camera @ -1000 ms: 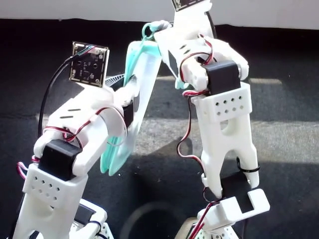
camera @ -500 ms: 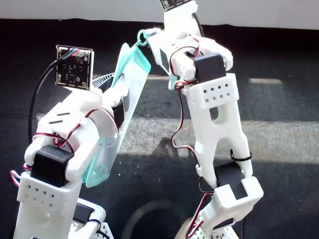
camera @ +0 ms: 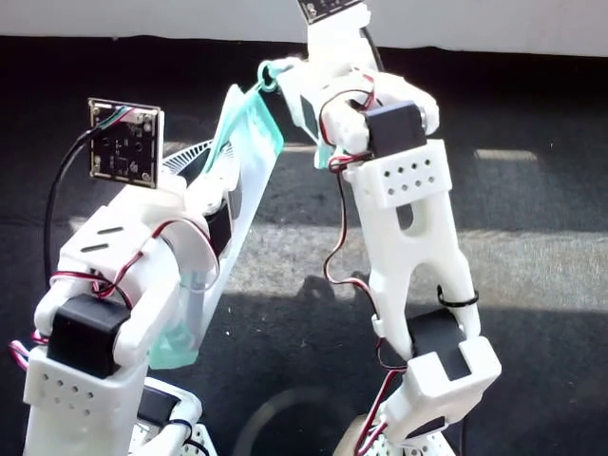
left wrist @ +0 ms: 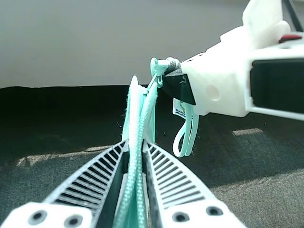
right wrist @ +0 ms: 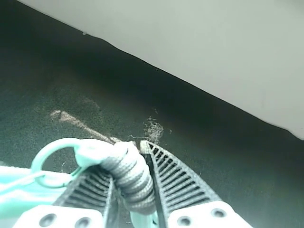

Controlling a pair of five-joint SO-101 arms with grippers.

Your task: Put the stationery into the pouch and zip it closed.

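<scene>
A mint-green translucent pouch [camera: 243,180] hangs tilted in the air between both arms, well above the dark table. My left gripper [camera: 211,169] is shut on the pouch's zipper edge [left wrist: 135,118], which stands edge-on between its ribbed fingers [left wrist: 102,171]. My right gripper [camera: 288,74] sits at the pouch's top corner, shut on the zipper pull's grey cord [right wrist: 130,173], whose mint ring [right wrist: 53,160] sticks out to the side. A mint strap loop [left wrist: 184,137] dangles below the right gripper [left wrist: 176,84]. The pouch's contents cannot be made out.
Dark cloth [camera: 532,313] covers the table, with a sunlit band [camera: 532,256] across its middle. A pale wall [camera: 494,24] runs along the far edge. Both arm bases [camera: 418,408] stand at the near edge.
Both arms have carried the pouch a little to the left. The pouch's lower end has swung left and down with the left arm.
</scene>
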